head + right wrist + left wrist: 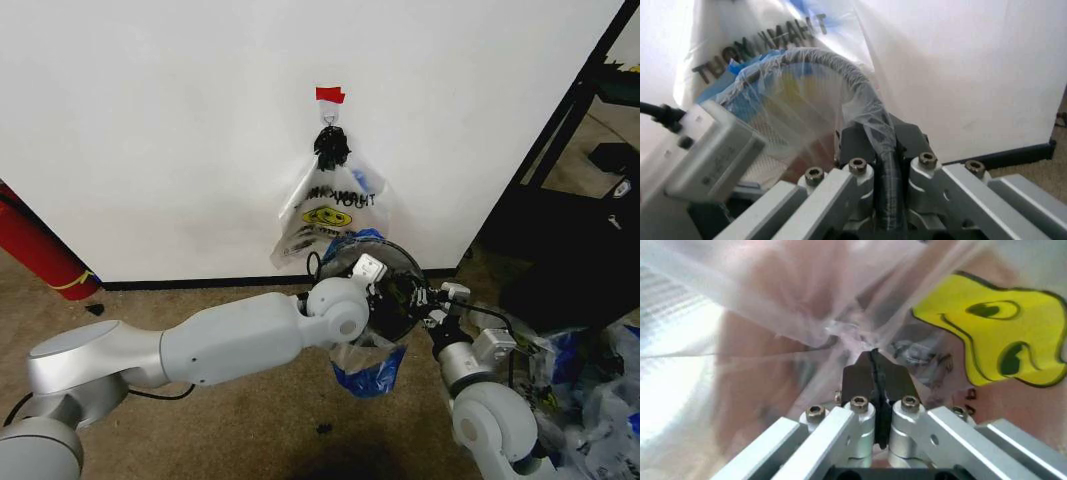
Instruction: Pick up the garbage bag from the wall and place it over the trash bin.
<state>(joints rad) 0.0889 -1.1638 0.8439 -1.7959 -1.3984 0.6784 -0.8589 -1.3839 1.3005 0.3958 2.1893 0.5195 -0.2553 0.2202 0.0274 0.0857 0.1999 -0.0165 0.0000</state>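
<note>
Presently: bag being fitted over the bin.
At lower centre of the head view, the right gripper [881,150] pinches the trash bin [385,290] rim; the left gripper [873,371], jaws pressed together on film, holds the garbage bag [368,370] partly draped there. Next, seemingly, stretch it across the rim.

Wall [150,120]: plain white, black baseboard.
Tape strip [330,95]: red.
Hanging bag [330,215]: clear, yellow smiley, black lettering.
Garbage bag [368,372]: see-through, blue patches.
Trash bin [395,285]: dark, black rim.
Cylinder, far left [40,250]: red.
</note>
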